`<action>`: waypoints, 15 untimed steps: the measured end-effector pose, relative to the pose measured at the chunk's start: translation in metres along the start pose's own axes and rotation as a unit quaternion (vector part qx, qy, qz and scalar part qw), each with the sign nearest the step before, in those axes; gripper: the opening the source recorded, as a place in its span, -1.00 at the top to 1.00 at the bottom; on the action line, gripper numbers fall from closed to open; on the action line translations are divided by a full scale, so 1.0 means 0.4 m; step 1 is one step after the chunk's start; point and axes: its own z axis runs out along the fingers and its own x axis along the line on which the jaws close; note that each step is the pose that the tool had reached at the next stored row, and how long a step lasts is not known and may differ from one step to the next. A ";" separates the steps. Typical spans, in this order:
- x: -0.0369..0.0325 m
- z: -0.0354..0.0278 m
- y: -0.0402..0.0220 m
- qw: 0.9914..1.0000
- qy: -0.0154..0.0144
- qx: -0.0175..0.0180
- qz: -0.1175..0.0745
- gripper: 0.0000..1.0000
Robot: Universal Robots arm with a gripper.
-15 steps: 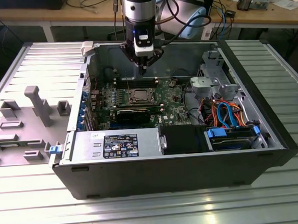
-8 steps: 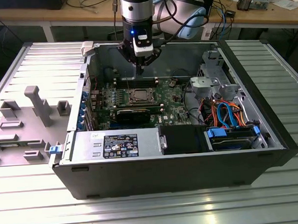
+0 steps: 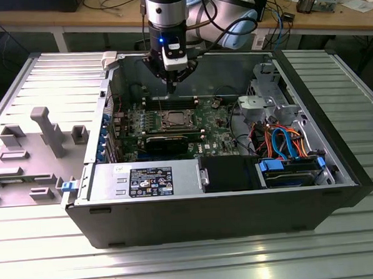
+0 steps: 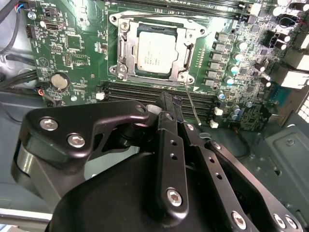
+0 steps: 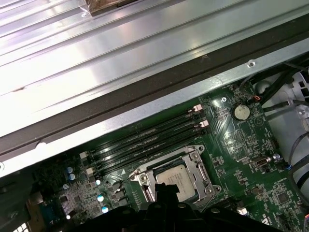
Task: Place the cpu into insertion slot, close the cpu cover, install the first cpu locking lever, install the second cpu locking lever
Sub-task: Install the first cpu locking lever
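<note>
The cpu point(image 4: 154, 52) lies flat in its socket on the green motherboard, silver top up; it also shows in the exterior view point(image 3: 173, 119) and the first wrist view point(image 5: 175, 180). The cpu cover point(image 4: 126, 46), a silver frame plate, lies down around it with the chip showing through its window. A thin wire locking lever point(image 4: 191, 104) stands free from the socket's corner, over the memory slots. My gripper point(image 3: 170, 85) hangs above the board just behind the socket, touching nothing. Its black fingers point(image 4: 166, 140) come together at the tip; it is shut and holds nothing.
A long black card point(image 3: 166, 142) sits in front of the socket. Drive bays with blue and orange cables point(image 3: 280, 141) fill the exterior view's right of the case. The power supply point(image 3: 145, 179) lies along the front. A grey fixture tray point(image 3: 37, 147) stands outside the case.
</note>
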 end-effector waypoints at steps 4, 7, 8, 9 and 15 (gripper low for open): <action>0.000 0.000 0.000 1.000 0.000 0.000 0.000 0.79; 0.000 0.000 -0.001 1.000 0.000 0.000 -0.001 0.79; 0.000 0.000 -0.001 1.000 0.000 0.000 -0.002 0.79; 0.000 0.000 -0.001 1.000 0.000 0.000 -0.002 0.79; 0.000 0.000 -0.001 1.000 0.000 0.000 -0.002 0.79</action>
